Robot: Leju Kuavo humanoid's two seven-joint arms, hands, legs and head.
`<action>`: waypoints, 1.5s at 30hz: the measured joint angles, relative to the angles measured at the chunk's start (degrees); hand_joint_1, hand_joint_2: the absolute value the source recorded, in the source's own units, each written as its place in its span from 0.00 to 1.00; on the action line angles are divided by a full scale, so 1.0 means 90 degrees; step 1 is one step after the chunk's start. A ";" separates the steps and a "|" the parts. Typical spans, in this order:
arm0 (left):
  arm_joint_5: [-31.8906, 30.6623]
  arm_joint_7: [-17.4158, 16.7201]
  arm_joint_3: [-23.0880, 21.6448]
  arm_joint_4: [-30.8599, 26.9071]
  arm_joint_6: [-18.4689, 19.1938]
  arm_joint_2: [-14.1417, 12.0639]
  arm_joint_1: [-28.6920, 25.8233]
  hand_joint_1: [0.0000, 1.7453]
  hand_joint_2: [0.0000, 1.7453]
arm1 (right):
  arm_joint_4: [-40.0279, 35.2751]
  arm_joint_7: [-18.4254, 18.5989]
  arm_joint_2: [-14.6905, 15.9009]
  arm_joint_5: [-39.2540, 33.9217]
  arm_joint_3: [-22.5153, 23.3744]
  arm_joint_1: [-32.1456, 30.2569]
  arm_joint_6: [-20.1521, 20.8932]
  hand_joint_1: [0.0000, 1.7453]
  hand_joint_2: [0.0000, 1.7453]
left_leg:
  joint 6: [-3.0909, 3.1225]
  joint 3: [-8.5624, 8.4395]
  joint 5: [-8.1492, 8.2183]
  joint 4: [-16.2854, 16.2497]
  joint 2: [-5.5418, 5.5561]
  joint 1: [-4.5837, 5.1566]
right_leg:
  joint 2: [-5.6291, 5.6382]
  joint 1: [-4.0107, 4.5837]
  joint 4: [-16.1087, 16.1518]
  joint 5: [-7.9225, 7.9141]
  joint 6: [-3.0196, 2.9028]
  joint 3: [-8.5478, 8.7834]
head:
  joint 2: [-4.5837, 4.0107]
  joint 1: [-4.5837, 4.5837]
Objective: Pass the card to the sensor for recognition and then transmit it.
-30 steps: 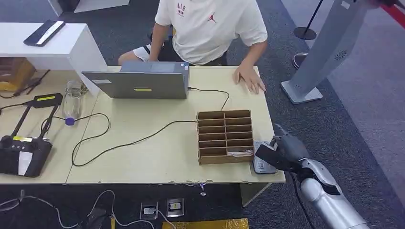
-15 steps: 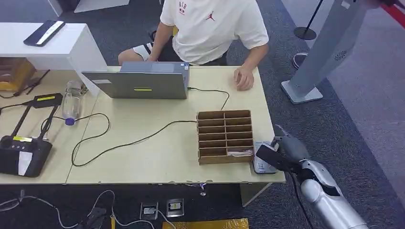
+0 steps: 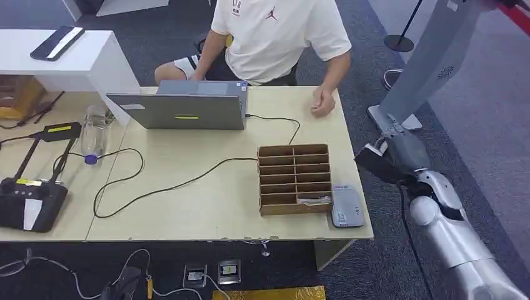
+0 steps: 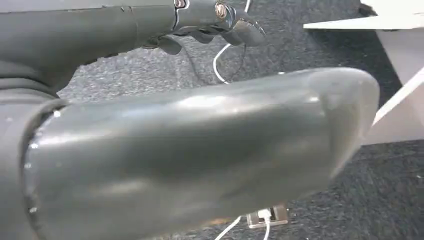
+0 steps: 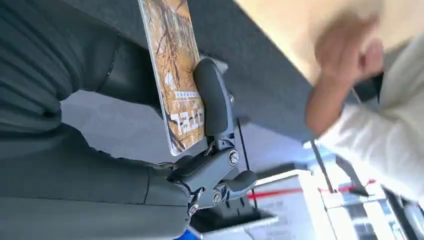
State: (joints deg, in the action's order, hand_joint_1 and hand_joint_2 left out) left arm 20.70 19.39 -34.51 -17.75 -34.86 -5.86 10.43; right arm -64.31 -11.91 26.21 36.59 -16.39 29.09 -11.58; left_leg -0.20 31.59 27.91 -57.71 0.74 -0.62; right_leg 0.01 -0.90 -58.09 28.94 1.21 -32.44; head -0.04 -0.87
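Observation:
My right hand hovers off the table's right edge, past the wooden slot box, and pinches a card that looks white from above. The right wrist view shows the card with an orange-brown printed face, clamped between the thumb and a dark finger. The grey card sensor lies flat at the table's near right corner, with nothing over it. A person's hand rests near the table's far right corner and appears blurred as the person's hand beyond the card. My left hand hangs over the carpet and holds nothing.
A wooden slot box stands left of the sensor, one card in its nearest right slot. A grey laptop with a black cable sits mid-table. A bottle and a controller are at the left. A grey stand rises at the right.
My right hand has lifted the card off the sensor and carried it up and away toward the far right. The person's hand has drawn back slightly on the table.

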 joint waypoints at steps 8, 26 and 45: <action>-0.0117 0.0046 0.0000 -0.0002 0.0002 0.0039 0.0061 0.00 0.00 | 0.0355 -0.0241 0.0066 0.0121 0.0287 0.1104 -0.0207 1.00 1.00 | 0.0000 0.0008 0.0000 -0.0001 0.0001 0.0001 | 0.0000 -0.0001 -0.0002 -0.0001 0.0001 -0.0005 | 0.0000 0.0000; -0.0274 -0.0031 -0.0085 -0.0002 0.0097 0.0080 0.0254 0.00 0.00 | 0.2018 -0.0702 -0.0908 0.0340 -0.0148 0.2541 -0.0408 1.00 1.00 | -0.0002 0.0022 -0.0002 0.0000 0.0010 -0.0005 | -0.0011 0.0004 -0.0009 0.0000 0.0000 -0.0008 | 0.0000 -0.0002; -0.0207 -0.0058 -0.0168 0.0000 0.0080 0.0104 0.0250 0.00 0.00 | 0.3495 -0.0753 -0.1884 0.0296 -0.0612 0.2815 -0.0508 0.00 1.00 | -0.0003 0.0018 -0.0003 -0.0001 0.0006 -0.0004 | -0.0005 0.0003 -0.0008 0.0000 0.0000 -0.0014 | 0.0000 -0.0002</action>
State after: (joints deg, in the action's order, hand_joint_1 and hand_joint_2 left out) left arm 18.84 18.86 -36.02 -17.75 -34.14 -4.92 12.68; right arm -32.85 -18.69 9.24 39.25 -21.90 54.42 -16.15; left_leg -0.23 31.75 27.88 -57.71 0.80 -0.65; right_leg -0.03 -0.87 -58.16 28.93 1.20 -32.56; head -0.04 -0.90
